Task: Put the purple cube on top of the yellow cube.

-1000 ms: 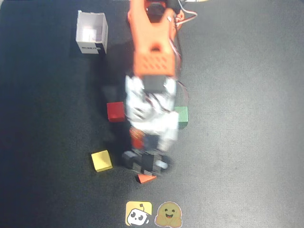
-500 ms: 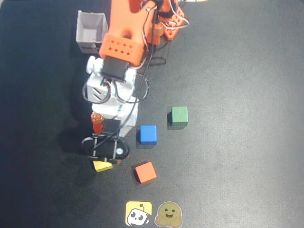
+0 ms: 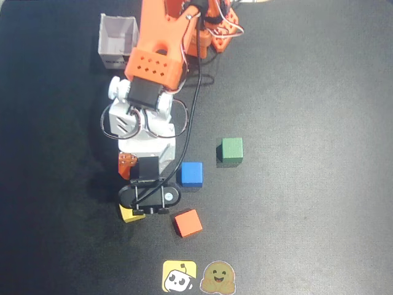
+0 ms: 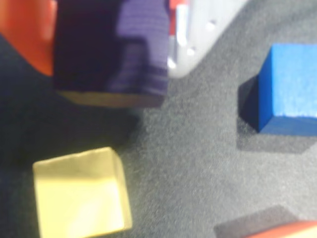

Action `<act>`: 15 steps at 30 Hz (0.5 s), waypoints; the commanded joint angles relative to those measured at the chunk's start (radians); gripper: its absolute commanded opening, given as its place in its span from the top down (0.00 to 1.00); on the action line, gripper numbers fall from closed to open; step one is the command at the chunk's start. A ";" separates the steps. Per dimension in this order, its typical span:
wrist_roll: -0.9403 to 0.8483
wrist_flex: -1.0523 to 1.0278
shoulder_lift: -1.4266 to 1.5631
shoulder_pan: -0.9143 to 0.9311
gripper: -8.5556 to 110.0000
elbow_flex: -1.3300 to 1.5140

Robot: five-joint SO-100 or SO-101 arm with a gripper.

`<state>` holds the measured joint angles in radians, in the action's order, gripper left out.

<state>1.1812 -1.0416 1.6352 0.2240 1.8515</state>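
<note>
1. The jaws are closed on the purple cube (image 4: 111, 47), holding it clear of the desk (image 3: 319, 92) so it can go on top.
2. The yellow cube (image 4: 79, 193) sits on the desk just below and beside it in the wrist view, not yet aligned.
3. The blue cube (image 3: 191, 174) stands nearby, so the descent needs care.

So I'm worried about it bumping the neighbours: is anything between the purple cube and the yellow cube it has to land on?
Nothing visible. The purple cube hangs in the gripper beside the yellow cube; the blue cube sits off to the side.
</note>
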 commanded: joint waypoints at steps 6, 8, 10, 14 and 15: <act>0.213 0.008 -0.003 0.009 0.87 -0.067; 0.264 0.017 -0.002 0.009 0.87 -0.069; 0.311 0.021 -0.002 0.012 0.87 -0.069; 0.362 0.035 -0.008 0.034 0.87 -0.077; 0.359 0.041 -0.012 0.040 0.87 -0.081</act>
<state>1.5232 -1.0186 1.6183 0.2485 1.8515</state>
